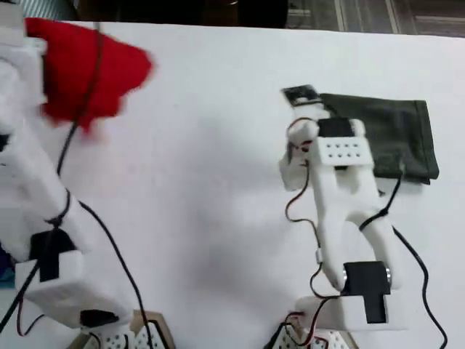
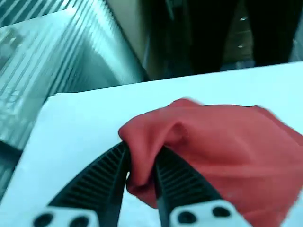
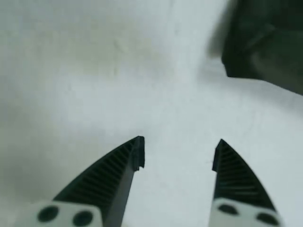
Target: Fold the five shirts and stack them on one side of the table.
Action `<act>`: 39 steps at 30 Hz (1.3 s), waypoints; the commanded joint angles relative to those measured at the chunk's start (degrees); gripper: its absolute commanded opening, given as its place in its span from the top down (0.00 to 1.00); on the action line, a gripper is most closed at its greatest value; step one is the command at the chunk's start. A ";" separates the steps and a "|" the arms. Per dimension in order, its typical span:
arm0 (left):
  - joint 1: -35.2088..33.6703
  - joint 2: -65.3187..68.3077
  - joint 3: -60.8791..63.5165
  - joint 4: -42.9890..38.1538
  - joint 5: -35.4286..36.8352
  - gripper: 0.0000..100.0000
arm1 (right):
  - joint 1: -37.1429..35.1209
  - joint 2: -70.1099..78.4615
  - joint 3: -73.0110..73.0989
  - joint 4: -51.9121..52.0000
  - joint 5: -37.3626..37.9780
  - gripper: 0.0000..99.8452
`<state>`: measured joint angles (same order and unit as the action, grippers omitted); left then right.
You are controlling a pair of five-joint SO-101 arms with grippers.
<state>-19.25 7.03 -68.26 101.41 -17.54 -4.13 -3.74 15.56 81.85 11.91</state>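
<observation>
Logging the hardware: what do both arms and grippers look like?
The left arm and right arm have white shells, black motor blocks, thin red and black cables. The left gripper and right gripper have black ridged pointed fingers on white bases with round holes.

Table point(image 1: 218, 211): bears two shirts, well apart.
Bunched shirt point(image 1: 87, 65): far left corner; one fold sits clamped between the fingers of the left gripper point(image 2: 141, 149).
Left arm point(image 1: 36, 203): along the left edge, base at the near left.
Folded shirt point(image 1: 385, 134): flat on the table, right side, towards the far edge.
Right arm point(image 1: 349, 211): base at the near edge, right of centre; extends away to the folded shirt's left edge.
Right gripper point(image 3: 180, 141): over bare table, just left of the folded shirt.
</observation>
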 commanded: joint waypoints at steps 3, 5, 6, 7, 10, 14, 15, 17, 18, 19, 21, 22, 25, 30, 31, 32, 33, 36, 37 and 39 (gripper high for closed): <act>6.59 -5.27 17.98 0.97 0.53 0.97 | 4.88 -2.77 -0.09 -0.40 0.00 0.77; 9.67 -7.03 25.45 0.88 0.53 0.97 | 5.05 -2.77 -0.09 -0.40 1.76 0.77; 11.43 -7.91 29.23 0.88 0.53 0.97 | 4.97 -2.68 -0.09 -0.31 2.64 0.77; 13.36 -8.70 33.19 0.88 0.53 0.97 | 4.88 -2.68 -0.09 -0.31 3.16 0.77; 19.60 -10.37 44.44 0.70 0.53 0.97 | 4.88 -2.86 -0.09 -0.31 3.87 0.77; 26.20 -11.43 52.97 -3.43 0.53 0.97 | 4.97 -2.86 -0.09 -0.31 3.87 0.77; 27.25 -11.69 53.14 -4.40 0.79 0.97 | 4.97 -2.86 -0.09 -0.31 3.87 0.77; 28.66 -12.13 53.05 -6.68 3.96 0.97 | 4.97 -2.77 -0.09 -0.31 3.87 0.77; 29.01 -12.48 53.05 -7.82 6.07 0.97 | 4.97 -2.77 -0.09 -0.31 3.87 0.77; 29.01 -12.66 53.14 -8.62 7.74 0.97 | 4.97 -2.68 -0.09 -0.31 3.87 0.77; 29.01 -12.57 53.49 -8.88 9.23 0.95 | 4.97 -2.68 -0.09 -0.22 3.87 0.77; 28.84 -12.57 53.67 -8.70 9.32 0.92 | 4.97 -2.68 -0.09 -0.22 3.87 0.77; 28.66 -12.84 53.58 -7.47 9.32 0.80 | 4.88 -2.51 -0.09 -0.22 3.87 0.77; 23.56 -12.84 50.95 -7.03 9.23 0.78 | 4.62 -2.42 -0.09 -0.31 3.96 0.77; 21.54 -12.75 50.42 -7.12 9.23 0.78 | 4.53 -2.42 -0.09 -0.40 3.96 0.77; 19.08 -12.66 50.24 -7.30 9.23 0.78 | 4.44 -2.42 -0.09 -0.48 3.96 0.77; 16.53 -12.48 50.59 -7.47 9.14 0.78 | 3.91 -2.42 -0.09 -0.48 3.96 0.77; 7.82 -12.40 56.31 -11.34 8.44 0.78 | -0.48 -2.42 -0.09 -0.31 3.96 0.77; 5.27 -12.40 59.47 -13.71 6.86 0.78 | -2.59 -2.42 -0.09 -0.31 3.96 0.77; 0.79 -12.40 66.15 -19.87 3.96 0.78 | -7.52 -2.42 -0.09 -0.66 3.96 0.77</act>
<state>-11.96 -3.25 -8.66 88.66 -10.59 -5.71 -3.74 15.56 81.85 15.25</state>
